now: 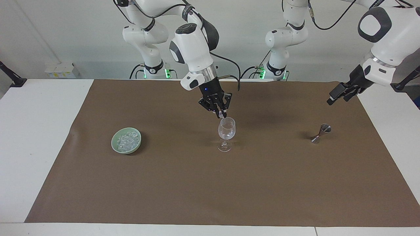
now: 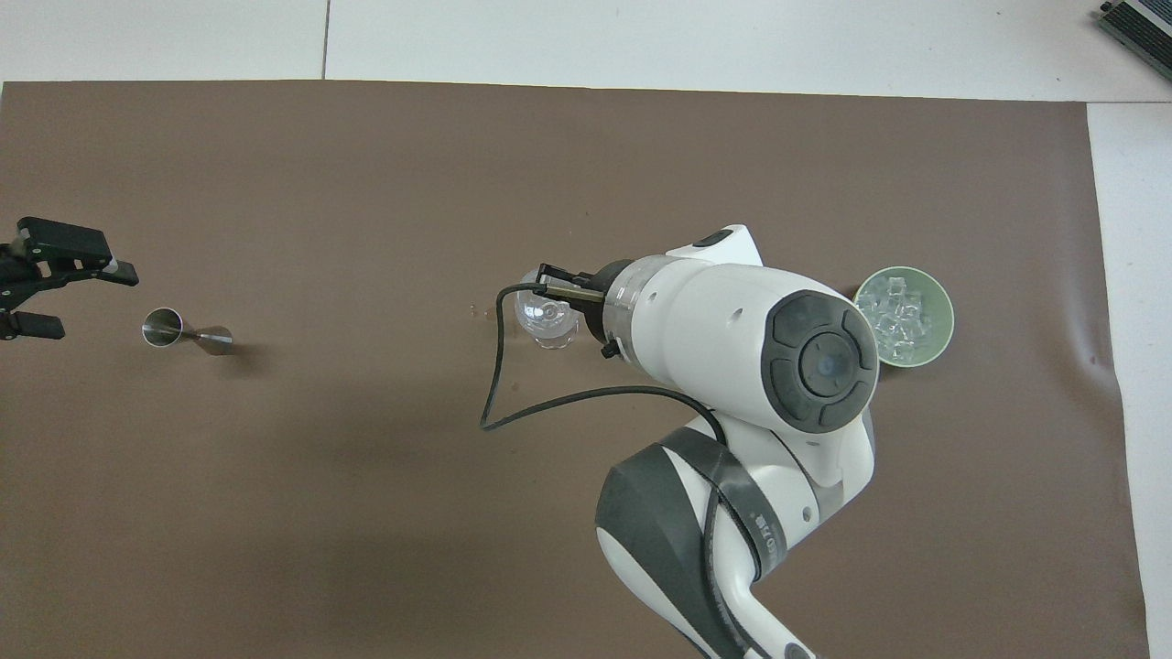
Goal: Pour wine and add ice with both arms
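Observation:
A clear wine glass [image 1: 226, 131] [image 2: 546, 317] stands upright mid-mat. My right gripper [image 1: 222, 114] hangs just above its rim, pointing down and shut; a pale speck shows at the tips, and I cannot tell whether it is ice. From overhead the right wrist hides only part of that gripper. The ice [image 1: 127, 140] [image 2: 895, 311] lies as clear chunks in a pale green bowl [image 1: 115, 147] [image 2: 943, 337] toward the right arm's end. My left gripper [image 1: 331, 101] [image 2: 92, 300] is open and empty in the air beside a steel jigger [image 1: 321, 133] [image 2: 188, 332]. Wine is out of view.
A brown mat [image 1: 210, 190] covers most of the white table [image 1: 32, 137]. The jigger stands on it toward the left arm's end. A few small dark spots [image 2: 483, 312] mark the mat beside the glass.

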